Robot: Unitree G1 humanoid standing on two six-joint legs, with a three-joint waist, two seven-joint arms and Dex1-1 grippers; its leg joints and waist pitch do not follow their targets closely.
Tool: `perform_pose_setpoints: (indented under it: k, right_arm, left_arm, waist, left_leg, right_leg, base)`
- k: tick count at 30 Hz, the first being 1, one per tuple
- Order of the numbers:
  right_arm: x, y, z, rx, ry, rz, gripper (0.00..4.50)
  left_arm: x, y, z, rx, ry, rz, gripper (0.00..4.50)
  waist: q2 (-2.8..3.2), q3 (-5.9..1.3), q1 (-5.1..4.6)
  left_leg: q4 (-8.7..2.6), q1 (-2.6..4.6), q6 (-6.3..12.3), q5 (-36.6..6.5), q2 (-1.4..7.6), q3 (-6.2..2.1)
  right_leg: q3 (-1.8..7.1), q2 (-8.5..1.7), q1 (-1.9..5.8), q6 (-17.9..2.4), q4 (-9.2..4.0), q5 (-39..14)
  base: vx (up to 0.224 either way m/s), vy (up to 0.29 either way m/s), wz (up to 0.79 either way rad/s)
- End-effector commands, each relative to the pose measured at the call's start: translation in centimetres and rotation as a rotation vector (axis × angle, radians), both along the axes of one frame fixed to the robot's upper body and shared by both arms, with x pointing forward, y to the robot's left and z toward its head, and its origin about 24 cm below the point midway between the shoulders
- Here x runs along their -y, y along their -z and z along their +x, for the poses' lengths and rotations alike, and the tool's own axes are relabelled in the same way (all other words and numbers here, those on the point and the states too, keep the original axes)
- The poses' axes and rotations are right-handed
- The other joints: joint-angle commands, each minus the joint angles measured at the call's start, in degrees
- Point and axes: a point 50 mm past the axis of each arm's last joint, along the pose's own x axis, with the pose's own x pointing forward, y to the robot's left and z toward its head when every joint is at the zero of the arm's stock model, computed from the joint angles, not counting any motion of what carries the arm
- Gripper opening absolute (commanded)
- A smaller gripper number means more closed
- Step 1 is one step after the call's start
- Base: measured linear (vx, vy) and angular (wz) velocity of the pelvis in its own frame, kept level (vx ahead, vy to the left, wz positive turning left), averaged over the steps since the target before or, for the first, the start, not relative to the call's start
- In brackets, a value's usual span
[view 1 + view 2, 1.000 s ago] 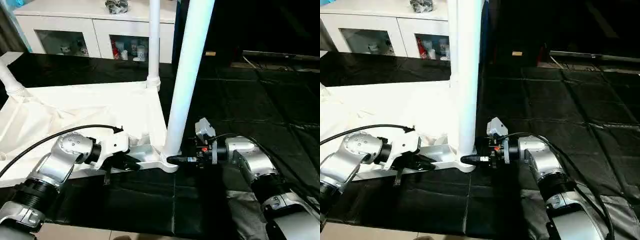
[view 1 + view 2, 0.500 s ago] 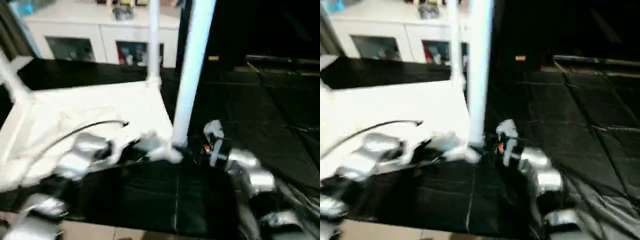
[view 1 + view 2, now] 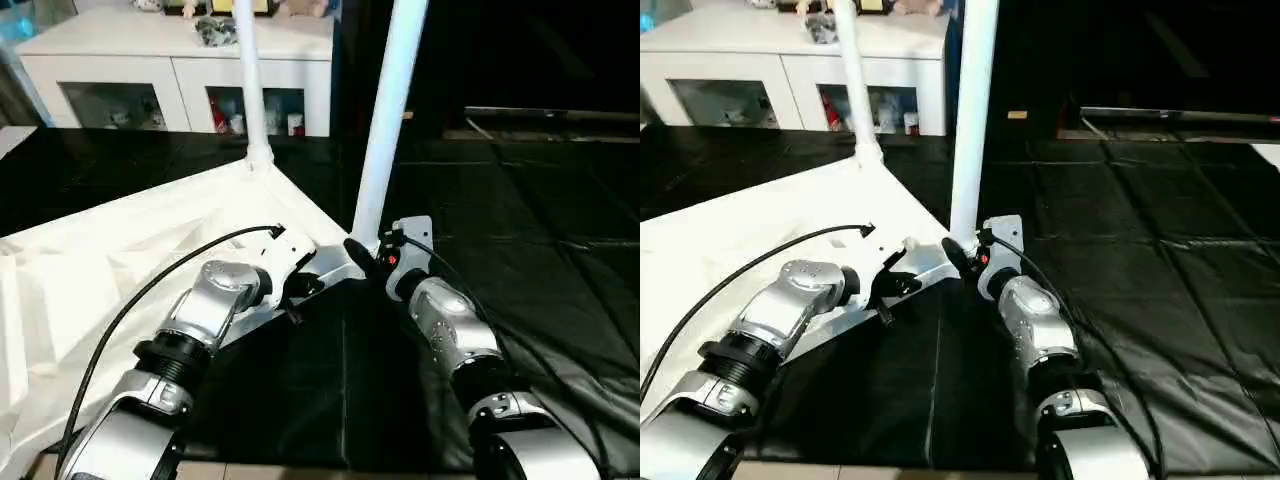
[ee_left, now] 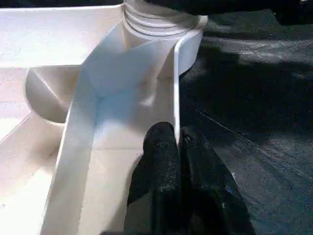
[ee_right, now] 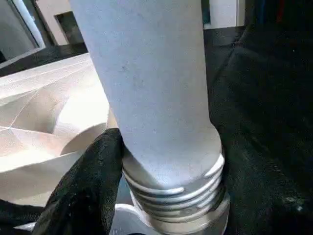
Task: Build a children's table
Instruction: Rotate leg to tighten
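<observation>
Thin rim of ribbed white plastic tabletop (image 3: pixel 90 270) is pinched by left gripper (image 4: pixel 177 142). Smooth round leg (image 5: pixel 151 98), threaded at base, is clasped by right gripper (image 3: pixel 358 256).

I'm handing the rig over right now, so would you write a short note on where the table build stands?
Left tool: shut on the rim of the upturned tabletop, just beside the near corner socket.
Right tool: at the base of the near leg; one finger lies against the threaded collar, and whether it grips cannot be told.
Done: the near leg stands upright in its socket, with threads visible above it; the far leg stands in the far corner.
Left: seat the near leg fully if it is loose, check the other corners, then turn the table upright.
</observation>
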Motion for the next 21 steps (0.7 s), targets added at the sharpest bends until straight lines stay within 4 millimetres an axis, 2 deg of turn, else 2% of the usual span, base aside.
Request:
perform_pose_setpoints:
  k: [1, 2, 3, 4, 5, 6, 7, 8, 9, 11, 14, 17, 20, 21]
  right_arm:
    - [-0.6, 3.0, -1.9, -0.127, -0.056, 0.010, 3.45]
    - [-0.3, 2.9, -2.0, -0.114, -0.062, 0.008, 3.55]
    - [-0.1, 2.9, -2.0, -0.104, -0.064, 0.007, 3.55]
    - [0.8, 2.7, -2.2, -0.077, -0.070, 0.011, 3.76]
    - [1.3, 2.7, -2.2, -0.064, -0.067, 0.012, 3.76]
    - [1.6, 2.7, -2.2, -0.054, -0.067, 0.012, 3.83]
    - [2.0, 2.6, -2.2, -0.045, -0.066, 0.012, 3.93]
    - [3.0, 2.3, -2.3, -0.021, -0.083, 0.026, 3.99]
    - [3.7, 2.0, -2.4, 0.004, -0.100, 0.038, 4.09]
    - [4.7, 1.3, -2.5, 0.045, -0.125, 0.041, 4.28]
    - [6.2, 0.0, -2.5, 0.093, -0.185, 0.025, 4.48]
    - [6.7, -1.0, -2.9, 0.118, -0.333, 0.016, 4.48]
    - [6.7, -2.3, -3.1, 0.144, -0.519, -0.016, 4.48]
    - [6.7, -2.3, -3.1, 0.144, -0.519, -0.016, 4.48]
  left_arm:
    - [-0.3, -1.8, 0.6, 0.094, 0.015, -0.002, 0.00]
    - [-0.5, -1.7, 0.5, 0.090, 0.020, -0.002, 0.00]
    - [-0.6, -1.6, 0.4, 0.088, 0.023, 0.002, 0.00]
    - [-1.2, -1.3, 0.0, 0.083, 0.039, 0.015, 0.00]
    - [-1.4, -1.2, -0.1, 0.080, 0.046, 0.022, 0.00]
    - [-1.6, -1.1, -0.2, 0.078, 0.051, 0.025, 0.00]
    - [-1.7, -1.0, -0.3, 0.075, 0.056, 0.027, 0.00]
    - [-2.2, -1.0, -0.4, 0.072, 0.069, 0.032, 0.00]
    - [-2.5, -0.9, -0.6, 0.069, 0.082, 0.035, 0.00]
    - [-2.9, -0.9, -0.7, 0.070, 0.110, 0.041, 0.00]
    - [-3.6, -0.9, -1.1, 0.064, 0.166, 0.050, 0.00]
    - [-4.0, -0.8, -1.6, 0.056, 0.229, 0.059, 0.00]
    - [-4.7, -0.6, -2.3, 0.033, 0.313, 0.089, 0.00]
    - [-4.7, -0.6, -2.3, 0.033, 0.313, 0.089, 0.00]
  waist:
    - [0.27, -3.37, 0.14]
    - [0.23, -3.77, 0.28]
    - [0.21, -3.85, 0.33]
    - [0.15, -4.06, 0.30]
    - [0.16, -4.00, 0.24]
    - [0.02, -3.89, 0.17]
    - [0.14, -3.76, 0.19]
    - [0.12, -3.81, 0.17]
    - [-0.11, -3.86, 0.27]
    - [0.08, -3.62, 0.25]
    - [-0.21, -3.59, 0.34]
    - [-0.19, -3.59, 0.56]
    - [-0.24, -3.85, 0.83]
    - [-0.33, -3.88, 0.90]
  left_leg:
    - [-4.23, -0.50, 2.16, -8.88, 3.32, -1.46]
    - [-3.98, -0.79, 2.82, -6.16, 3.29, -1.45]
    - [-3.91, -0.94, 3.29, -4.84, 3.35, -1.43]
    - [-3.51, -1.47, 4.76, -1.53, 3.31, -1.41]
    - [-3.47, -1.52, 5.19, -1.44, 3.25, -1.37]
    - [-3.49, -1.52, 5.56, -2.08, 3.25, -1.28]
    - [-3.53, -1.41, 5.56, -3.28, 3.26, -1.22]
    - [-3.48, -1.41, 5.35, -3.80, 3.24, -1.17]
    - [-3.44, -1.45, 5.47, -3.80, 3.26, -1.11]
    - [-3.66, -1.33, 5.67, -4.56, 3.51, -1.24]
    - [-3.58, -1.40, 5.82, -4.48, 3.42, -1.14]
    - [-3.38, -1.43, 6.47, -4.06, 3.32, -1.05]
    - [-3.12, -1.56, 7.39, -2.47, 3.50, -0.99]
    - [-3.05, -1.61, 7.63, -2.49, 3.44, -1.01]
  right_leg:
    - [4.13, -6.24, 2.24, -11.01, -4.50, -9.19]
    - [4.12, -6.26, 2.55, -11.66, -3.92, -4.93]
    - [4.10, -6.27, 2.51, -11.87, -3.70, -2.86]
    - [3.93, -6.11, 2.62, -12.71, -3.01, 2.39]
    - [3.86, -6.06, 2.53, -12.91, -3.05, 2.83]
    - [3.82, -6.11, 2.48, -13.02, -3.23, 2.28]
    - [3.78, -6.16, 2.43, -13.11, -3.57, -0.05]
    - [3.84, -6.18, 2.51, -13.13, -3.68, -1.47]
    - [3.86, -6.16, 2.55, -13.03, -3.65, -1.28]
    - [3.73, -5.94, 2.30, -12.69, -3.75, -2.71]
    - [3.82, -5.94, 2.35, -12.09, -3.73, -3.31]
    - [3.67, -5.70, 2.36, -12.06, -3.73, -3.20]
    - [3.62, -5.73, 2.23, -12.34, -3.24, -0.78]
    - [3.52, -5.71, 2.21, -12.60, -3.21, -0.68]
  base:
    - [0.000, 0.000, 0.00]
    - [0.000, 0.000, 0.00]
    - [0.000, 0.000, 0.00]
    - [0.000, 0.000, 0.00]
    - [0.000, 0.000, 0.00]
    - [0.000, 0.000, 0.00]
    - [0.000, 0.000, 0.00]
    - [0.000, 0.000, 0.00]
    - [0.000, 0.000, 0.00]
    - [0.000, 0.000, 0.00]
    - [0.000, 0.000, 0.00]
    - [0.000, 0.000, 0.00]
    - [0.000, 0.000, 0.00]
    - [0.000, 0.000, 0.00]
